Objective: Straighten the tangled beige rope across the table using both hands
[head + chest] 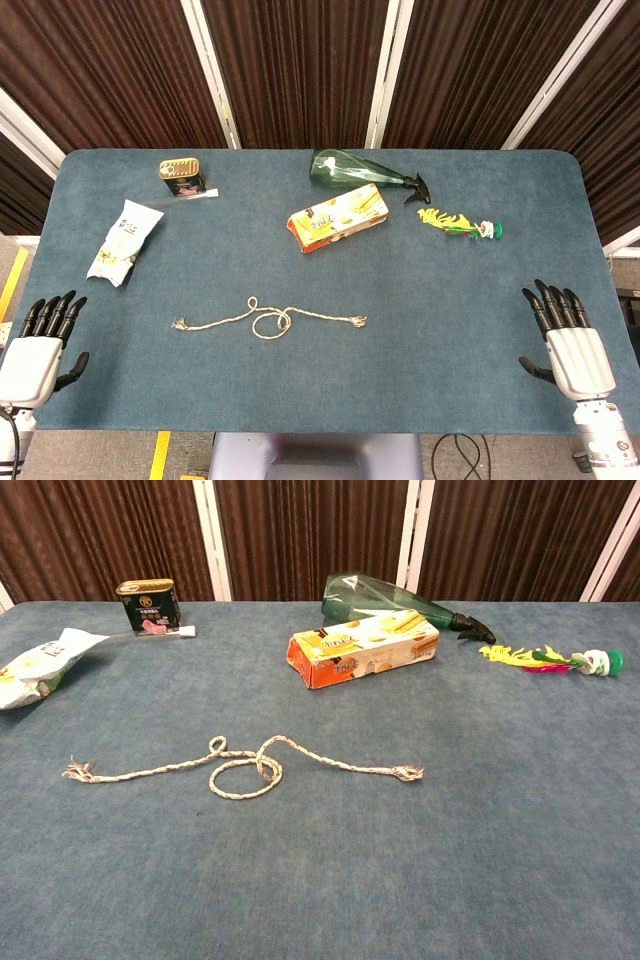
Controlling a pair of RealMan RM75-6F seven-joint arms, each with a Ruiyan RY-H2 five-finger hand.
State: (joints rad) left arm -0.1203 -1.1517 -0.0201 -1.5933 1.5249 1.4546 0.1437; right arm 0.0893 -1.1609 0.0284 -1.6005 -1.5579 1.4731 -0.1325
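Observation:
The beige rope [268, 320] lies on the blue table, looped in its middle, with frayed ends pointing left and right; the chest view shows the rope [240, 769] the same way. My left hand [42, 345] hovers over the table's near left corner, fingers apart, holding nothing, well left of the rope. At the near right edge my right hand [566, 338] hovers the same way, empty, far right of the rope. Neither hand shows in the chest view.
Behind the rope lie an orange snack box [337, 217], a green spray bottle [358, 171] on its side and a yellow-green feathered toy [460, 224]. A tin can [181, 178] and a white snack bag [123, 241] sit at the far left.

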